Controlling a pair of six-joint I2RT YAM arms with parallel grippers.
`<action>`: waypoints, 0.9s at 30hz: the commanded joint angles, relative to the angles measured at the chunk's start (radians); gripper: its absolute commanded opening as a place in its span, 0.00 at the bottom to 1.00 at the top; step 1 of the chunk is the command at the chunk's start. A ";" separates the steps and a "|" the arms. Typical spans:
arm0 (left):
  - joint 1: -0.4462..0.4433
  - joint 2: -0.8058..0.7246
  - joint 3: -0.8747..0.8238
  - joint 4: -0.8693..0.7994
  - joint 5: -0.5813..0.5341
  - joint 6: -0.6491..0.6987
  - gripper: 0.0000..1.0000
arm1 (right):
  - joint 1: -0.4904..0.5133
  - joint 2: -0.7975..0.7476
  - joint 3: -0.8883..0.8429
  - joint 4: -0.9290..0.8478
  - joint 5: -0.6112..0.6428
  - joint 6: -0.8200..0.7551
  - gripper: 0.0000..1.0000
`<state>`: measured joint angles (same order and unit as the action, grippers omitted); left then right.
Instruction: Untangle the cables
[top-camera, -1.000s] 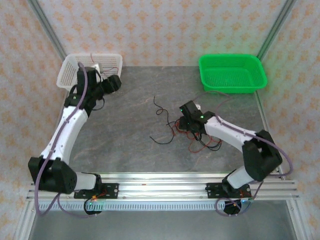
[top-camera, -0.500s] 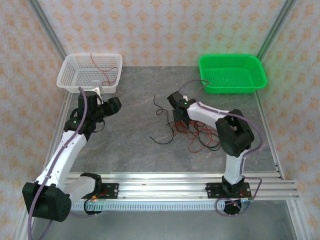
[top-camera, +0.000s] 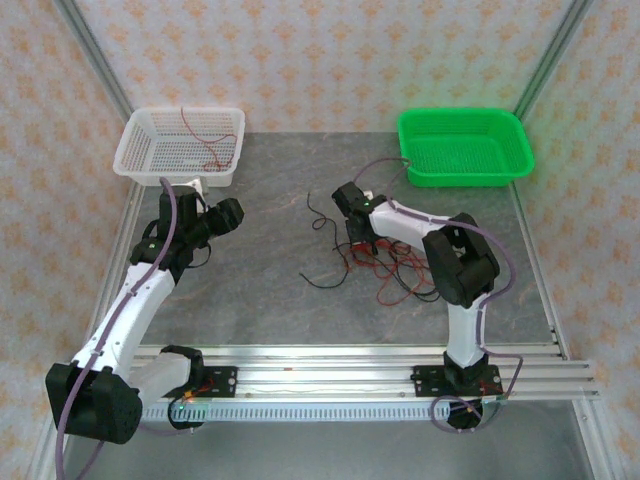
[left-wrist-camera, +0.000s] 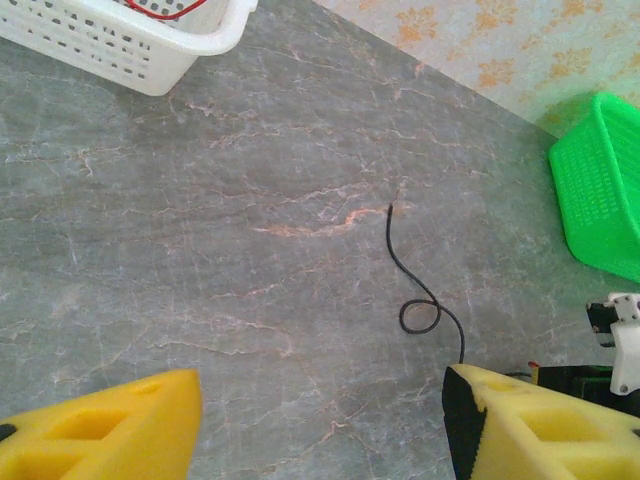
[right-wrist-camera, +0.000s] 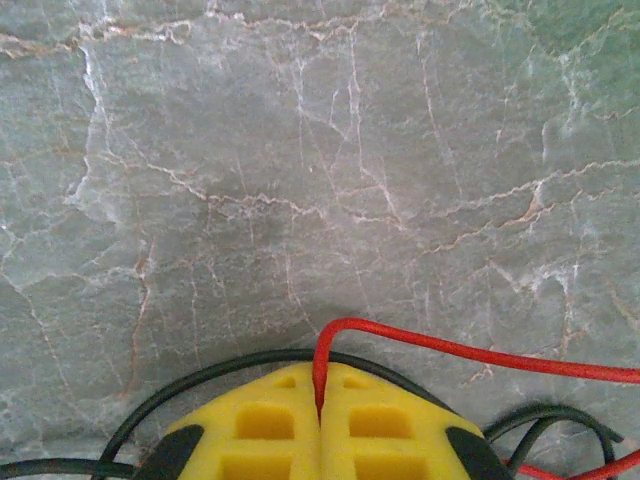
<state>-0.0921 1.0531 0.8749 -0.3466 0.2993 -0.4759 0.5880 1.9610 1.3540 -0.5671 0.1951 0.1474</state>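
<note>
1. At the middle of the table (top-camera: 260, 270), the cables (top-camera: 395, 278) lay as a loose red-and-black snarl, spread mostly left to right.
2. My right gripper (right-wrist-camera: 320, 400) sat at the snarl's far-left edge; its pads were pressed together on a red strand (right-wrist-camera: 450, 350), pinched at the very tips.
3. From the pinch, that strand ran off rightward in the wrist view; the bulk lay toward the arm's base, so I judged a pull toward the far side would draw it free.
4. My left gripper (top-camera: 228, 213) hung wide and empty, well apart to the left; a black strand (left-wrist-camera: 391, 235) trailed toward it; the right arm was clearly nearer.
</note>
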 joint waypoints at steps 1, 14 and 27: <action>-0.012 -0.013 -0.011 0.026 -0.015 -0.025 0.65 | -0.004 -0.083 0.050 -0.041 0.036 0.013 0.00; -0.137 -0.008 -0.066 0.136 0.012 -0.052 0.63 | -0.009 -0.471 0.039 0.066 -0.102 0.175 0.00; -0.293 0.008 -0.106 0.198 -0.032 -0.067 0.62 | -0.014 -0.584 0.276 0.059 -0.167 0.197 0.00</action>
<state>-0.3630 1.0542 0.7841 -0.1925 0.2977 -0.5270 0.5785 1.3918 1.5410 -0.4976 0.0273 0.3477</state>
